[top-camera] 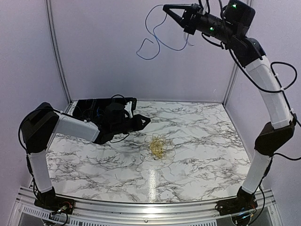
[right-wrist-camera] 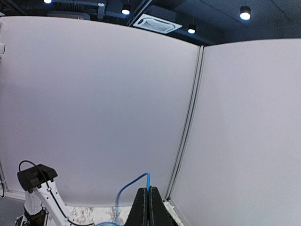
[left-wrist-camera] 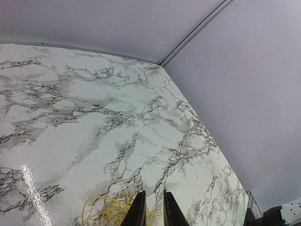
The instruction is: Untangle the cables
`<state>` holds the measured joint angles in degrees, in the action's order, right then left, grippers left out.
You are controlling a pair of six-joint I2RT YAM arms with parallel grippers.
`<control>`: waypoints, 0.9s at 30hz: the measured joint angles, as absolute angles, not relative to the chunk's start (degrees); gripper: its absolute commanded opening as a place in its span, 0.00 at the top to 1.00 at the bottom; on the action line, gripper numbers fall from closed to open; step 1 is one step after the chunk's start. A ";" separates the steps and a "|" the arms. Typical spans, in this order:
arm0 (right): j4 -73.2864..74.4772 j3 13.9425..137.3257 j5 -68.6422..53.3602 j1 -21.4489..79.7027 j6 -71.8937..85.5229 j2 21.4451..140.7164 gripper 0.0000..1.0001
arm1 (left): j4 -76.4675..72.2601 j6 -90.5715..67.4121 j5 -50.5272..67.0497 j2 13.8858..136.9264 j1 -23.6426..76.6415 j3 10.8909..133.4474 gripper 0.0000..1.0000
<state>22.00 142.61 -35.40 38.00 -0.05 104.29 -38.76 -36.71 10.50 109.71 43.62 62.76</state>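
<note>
Holding blue cable (right-wrist-camera: 147,180) aloft, right tool (top-camera: 165,7) pinched tight.

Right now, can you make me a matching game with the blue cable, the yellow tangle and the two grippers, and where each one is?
Things:
1. blue cable
2. yellow tangle
3. left gripper
4. right gripper

Places:
A. low over the marble table
B. lying in a heap on the table
C. up high, pinched shut
D. dangling in the air

Pairs: 1-D, 2-B, 3-A, 4-C.
</note>
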 measured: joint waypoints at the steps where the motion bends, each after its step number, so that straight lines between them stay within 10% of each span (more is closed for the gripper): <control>1: 20.62 142.87 -34.83 37.82 0.32 103.85 1.00 | -38.83 -36.86 10.57 109.71 43.59 62.28 0.84; 27: 19.68 94.61 -32.10 35.77 -13.61 90.48 1.00 | -21.69 -25.21 -0.49 75.61 43.20 47.83 0.46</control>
